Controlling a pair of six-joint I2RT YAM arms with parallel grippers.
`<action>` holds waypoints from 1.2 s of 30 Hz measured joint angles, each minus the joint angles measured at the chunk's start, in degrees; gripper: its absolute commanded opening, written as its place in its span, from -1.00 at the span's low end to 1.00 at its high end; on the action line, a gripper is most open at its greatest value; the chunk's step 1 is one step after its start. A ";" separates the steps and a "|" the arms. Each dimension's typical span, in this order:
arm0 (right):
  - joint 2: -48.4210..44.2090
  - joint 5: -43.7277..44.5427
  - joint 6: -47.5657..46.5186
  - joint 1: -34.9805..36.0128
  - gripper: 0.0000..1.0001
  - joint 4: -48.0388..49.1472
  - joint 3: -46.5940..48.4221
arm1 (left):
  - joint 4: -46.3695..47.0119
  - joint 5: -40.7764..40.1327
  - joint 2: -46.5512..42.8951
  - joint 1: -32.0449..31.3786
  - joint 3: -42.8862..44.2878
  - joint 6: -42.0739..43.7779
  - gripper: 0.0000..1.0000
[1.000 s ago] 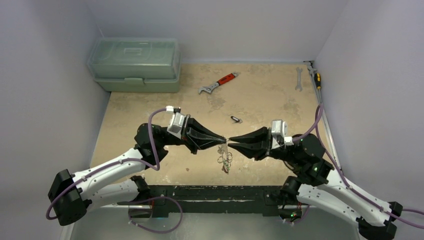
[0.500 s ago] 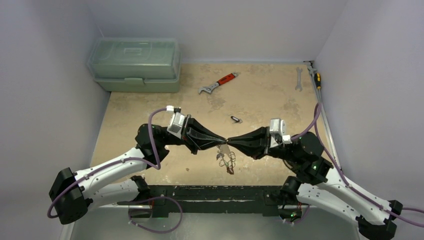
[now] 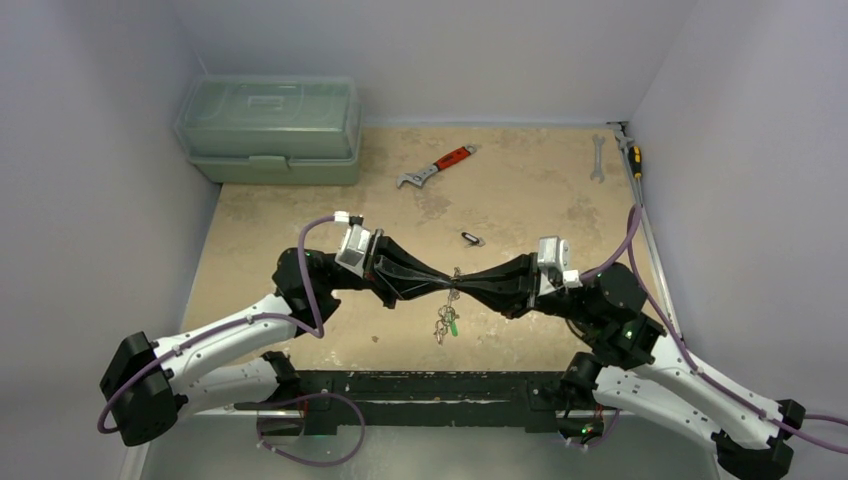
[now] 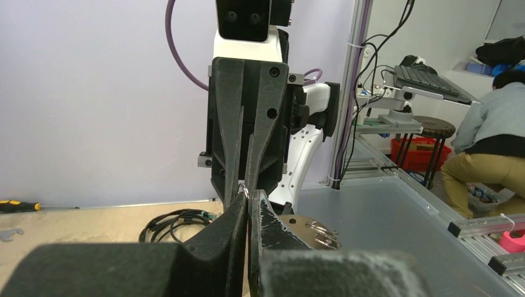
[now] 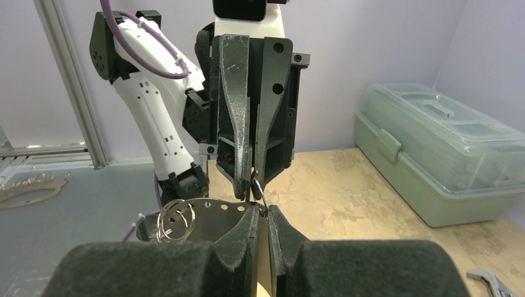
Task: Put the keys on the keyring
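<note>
Two tools meet tip to tip: left gripper [image 3: 446,287] and right gripper [image 3: 460,288] each pinch one keyring [image 5: 259,189]; a metal plate and several rings [image 3: 447,322] dangle beneath, one loose key [image 3: 471,238] beyond

Soft, even, fairly bright light from above; only faint shadows under the arms [image 3: 230,330] on the table [image 3: 520,190]. Top view sharp throughout. Wrist views: near fingers [image 4: 213,247] blurred, background crisp
</note>
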 measured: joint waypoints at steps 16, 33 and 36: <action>1.01 -2.25 -1.18 0.00 -1.00 -1.79 0.96 | 1.70 0.68 1.14 0.04 -0.02 -1.29 -1.00; 0.79 3.85 -3.26 0.04 -1.00 -8.04 0.96 | -13.49 -4.92 -5.90 0.02 0.42 3.78 0.50; 0.81 5.84 -3.39 0.04 -1.00 -9.49 0.96 | -19.61 -8.15 -8.33 0.02 1.44 5.95 0.64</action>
